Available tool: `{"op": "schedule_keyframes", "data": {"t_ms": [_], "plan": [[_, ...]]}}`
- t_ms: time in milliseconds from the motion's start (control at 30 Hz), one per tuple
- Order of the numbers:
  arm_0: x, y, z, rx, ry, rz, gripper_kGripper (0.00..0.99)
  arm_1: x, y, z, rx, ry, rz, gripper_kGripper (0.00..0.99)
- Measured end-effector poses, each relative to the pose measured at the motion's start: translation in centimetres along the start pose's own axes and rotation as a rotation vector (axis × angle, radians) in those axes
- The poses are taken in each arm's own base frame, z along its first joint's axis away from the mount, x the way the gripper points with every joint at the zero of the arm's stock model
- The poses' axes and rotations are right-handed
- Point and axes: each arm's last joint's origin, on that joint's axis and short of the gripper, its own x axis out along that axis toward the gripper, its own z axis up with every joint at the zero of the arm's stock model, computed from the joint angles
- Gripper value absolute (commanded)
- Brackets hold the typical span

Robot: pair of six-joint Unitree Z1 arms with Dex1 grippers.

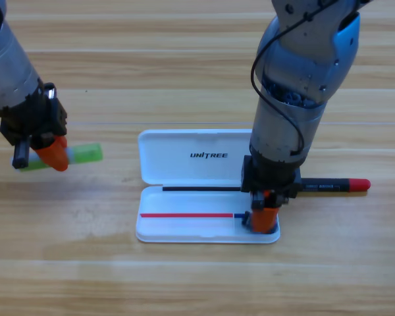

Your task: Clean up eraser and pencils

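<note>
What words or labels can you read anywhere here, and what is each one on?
"UNITREE": black print inside the lid of the white case.
Red pencil, right of the case: light lettering on its black band, too small to read.
Nothing readable on the green pencil under the left gripper, nor on the right gripper at the case's right end.

- Open case [184, 161]: centre of the table [184, 283], lid half toward the far edge, tray half toward the near edge
- Right gripper [264, 220]: pointing down into the tray's right end
- Labelled pencil [332, 185]: on the table, just right of the case, lying crosswise, inner end hidden behind the right arm
- Second pencil [84, 155]: well left of the case, at the left gripper [43, 156]
</note>
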Motion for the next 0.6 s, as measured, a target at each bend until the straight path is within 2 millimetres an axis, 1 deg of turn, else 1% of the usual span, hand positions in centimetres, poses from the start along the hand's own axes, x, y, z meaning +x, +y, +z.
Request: {"op": "schedule_keyframes", "data": {"t_ms": [167,267,333,400,500,567,600], "plan": [[-0.1,0.0,0.0,0.0,-0.001,0.001,0.0,-0.1,0.0,0.0,0.011,-0.002,-0.001,0.931],[-0.6,-0.1,-0.1,0.0,0.0,0.001,0.0,-1.0,0.5,-0.6,0.012,-0.008,-0.005,0.937],[-1.2,-0.1,-0.1,-0.002,-0.001,0.006,0.0,-2.6,1.2,-1.6,0.007,-0.02,-0.015,0.939],[-2.2,0.3,0.2,-0.012,-0.012,0.021,0.0,-4.9,2.2,-2.9,-0.021,-0.041,-0.037,0.957],[-4.0,0.3,1.4,-0.002,-0.049,0.056,0.0,-7.7,3.1,-5.3,-0.03,-0.05,-0.097,0.988],[-4.8,-0.2,2.5,0.02,-0.073,0.067,0.0,-8.2,3.0,-6.8,-0.031,-0.03,-0.119,0.99],[-5.1,-0.5,3.1,0.032,-0.082,0.068,0.0,-8.1,2.7,-7.5,-0.029,-0.012,-0.124,0.989]]}}
